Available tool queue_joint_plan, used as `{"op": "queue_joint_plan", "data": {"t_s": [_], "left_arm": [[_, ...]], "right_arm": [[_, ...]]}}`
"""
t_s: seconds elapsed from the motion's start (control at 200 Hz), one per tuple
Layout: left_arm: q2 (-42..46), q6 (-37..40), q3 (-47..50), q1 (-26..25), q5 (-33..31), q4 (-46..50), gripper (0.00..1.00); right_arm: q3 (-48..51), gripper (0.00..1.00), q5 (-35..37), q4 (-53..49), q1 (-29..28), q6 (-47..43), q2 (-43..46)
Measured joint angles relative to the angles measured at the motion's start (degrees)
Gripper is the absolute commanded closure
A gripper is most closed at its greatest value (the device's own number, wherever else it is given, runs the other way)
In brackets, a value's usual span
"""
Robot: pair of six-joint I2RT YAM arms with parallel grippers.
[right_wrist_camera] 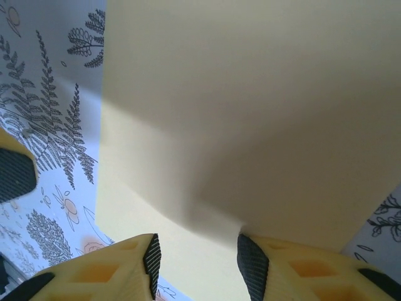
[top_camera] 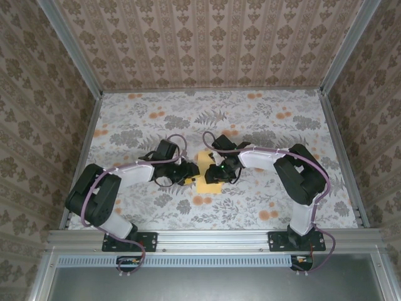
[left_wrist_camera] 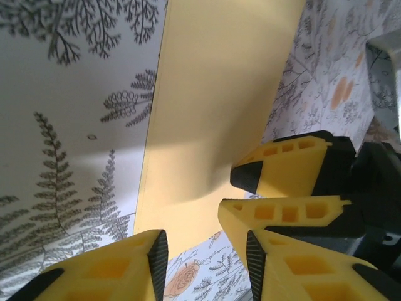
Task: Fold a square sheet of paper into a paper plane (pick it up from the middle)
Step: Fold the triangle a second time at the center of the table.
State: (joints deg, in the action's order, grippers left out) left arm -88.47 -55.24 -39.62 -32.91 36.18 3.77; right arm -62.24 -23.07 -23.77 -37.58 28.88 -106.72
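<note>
The left hand (left_wrist_camera: 207, 251) is hovering low over the bench (top_camera: 282, 125) with its jaws standing apart. The yellow-orange sheet of paper (top_camera: 210, 186) is running into the gap between them without being pinched. The right hand (right_wrist_camera: 199, 257) is facing it from the other side, its jaws also standing apart and the paper reaching down between its pads. Neither hand is clamping anything.

The sheet is lying in the middle of the bench, right between the two hands, on the grey floral print. It is looking flat. In the right wrist view the grippers are casting soft shadows on it, and in the left wrist view it is showing as a long, narrow strip.

By my reading, the paper is going to behave as very light, thin and limp. It is likely to bow under its own weight, slide on the smooth print at a nudge, and take a lasting dent from a hard squeeze. The best hold is probably going to be at the middle. A gentle pinch there looks easier than prying under a flat edge.
</note>
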Motion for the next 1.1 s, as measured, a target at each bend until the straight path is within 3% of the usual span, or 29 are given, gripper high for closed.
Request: {"op": "queue_joint_plan", "data": {"t_s": [0.35,0.875,1.1], "left_arm": [[-4.1,0.2,-2.9,-4.6,-4.9,7.5,0.60],[-4.7,1.7,-6.9,-6.6,-10.1,13.3,0.57],[-6.6,2.4,-8.3,-7.0,-9.4,13.1,0.63]], "right_arm": [[1.4,0.59,-2.1,3.8,0.6,2.9,0.0],[2.4,0.60,-4.2,5.7,1.4,3.0,0.0],[2.4,0.62,-4.2,5.7,1.4,3.0,0.0]]}}
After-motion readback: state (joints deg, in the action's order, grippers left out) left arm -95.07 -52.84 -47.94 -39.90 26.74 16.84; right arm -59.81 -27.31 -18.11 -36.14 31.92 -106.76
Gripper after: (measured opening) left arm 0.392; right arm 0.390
